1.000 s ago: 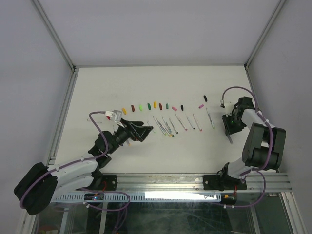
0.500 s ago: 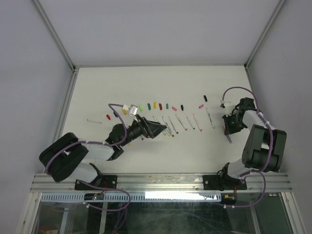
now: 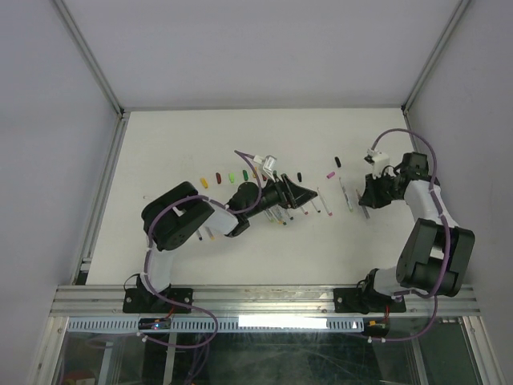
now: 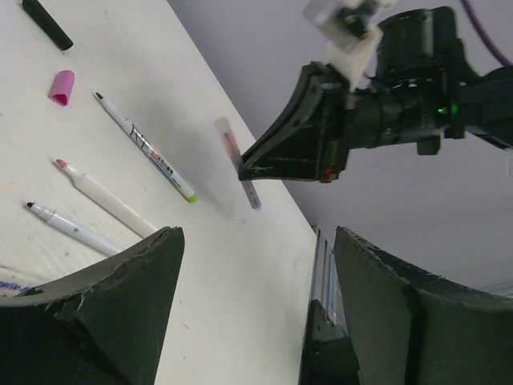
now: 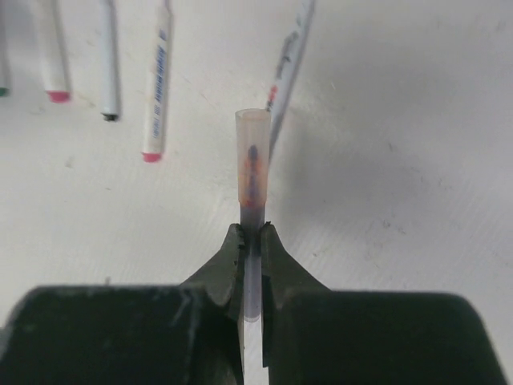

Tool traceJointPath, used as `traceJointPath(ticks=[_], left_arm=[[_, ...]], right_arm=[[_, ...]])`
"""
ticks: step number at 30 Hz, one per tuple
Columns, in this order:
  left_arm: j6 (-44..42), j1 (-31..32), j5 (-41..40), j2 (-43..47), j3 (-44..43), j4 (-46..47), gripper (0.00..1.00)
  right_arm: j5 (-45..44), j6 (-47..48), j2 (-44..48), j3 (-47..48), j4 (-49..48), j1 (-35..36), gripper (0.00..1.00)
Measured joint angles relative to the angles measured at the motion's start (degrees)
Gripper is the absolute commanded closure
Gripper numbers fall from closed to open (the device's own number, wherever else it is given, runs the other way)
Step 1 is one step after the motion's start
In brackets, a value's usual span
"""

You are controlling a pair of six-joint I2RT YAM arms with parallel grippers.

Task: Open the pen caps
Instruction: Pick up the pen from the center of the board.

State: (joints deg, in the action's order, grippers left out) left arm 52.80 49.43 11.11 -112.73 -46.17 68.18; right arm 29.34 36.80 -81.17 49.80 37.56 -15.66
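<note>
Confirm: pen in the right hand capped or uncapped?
Capped. The right hand is shut on the pen, and a translucent cap covers its tip in the right wrist view.

The pen caps [image 3: 232,176] lie in a row on the table [image 3: 200,136], with the pen barrels [image 4: 106,197] side by side at the row's 5 o'clock. The left gripper [image 3: 309,194] hangs over those barrels. The right gripper [image 5: 253,234], at their 3 o'clock, pinches a pen [image 5: 252,152].

table top [image 3: 200,136] looked matt white, with faint scuffs and smudges. pen caps [image 4: 61,87] were smooth opaque plastic with slight sheen. pen barrels [image 4: 144,150] were smooth white plastic, printed. held pen [image 5: 252,144] showed frosted translucent plastic, cloudy. left fingers [image 4: 112,297] were matt black plastic, grainy, edges chipped. front rail [image 3: 264,298] looked bare brushed metal.
</note>
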Motion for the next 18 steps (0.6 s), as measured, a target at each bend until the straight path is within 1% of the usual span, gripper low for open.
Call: traceJointPath(ticks=[4, 9, 13, 18], left_arm=[[0.85, 0.28, 0.46, -4.72, -4.79, 0.0, 0.18], [-0.7, 1.27, 0.33, -5.18, -6.8, 0.98, 0.15], [-1.99, 2.4, 0.33, -5.18, -8.13, 2.69, 0.15], [-3.54, 3.65, -0.92, -5.18, -9.75, 4.68, 0.18]], right_arm=[[8.87, 0.5, 2.69, 3.23, 2.12, 0.0, 1.0], [20.59, 0.92, 6.19, 7.23, 5.97, 0.57, 1.0], [27.21, 0.83, 7.78, 7.87, 8.68, 2.27, 1.0], [32.04, -0.31, 9.14, 7.82, 10.05, 5.11, 1.0]])
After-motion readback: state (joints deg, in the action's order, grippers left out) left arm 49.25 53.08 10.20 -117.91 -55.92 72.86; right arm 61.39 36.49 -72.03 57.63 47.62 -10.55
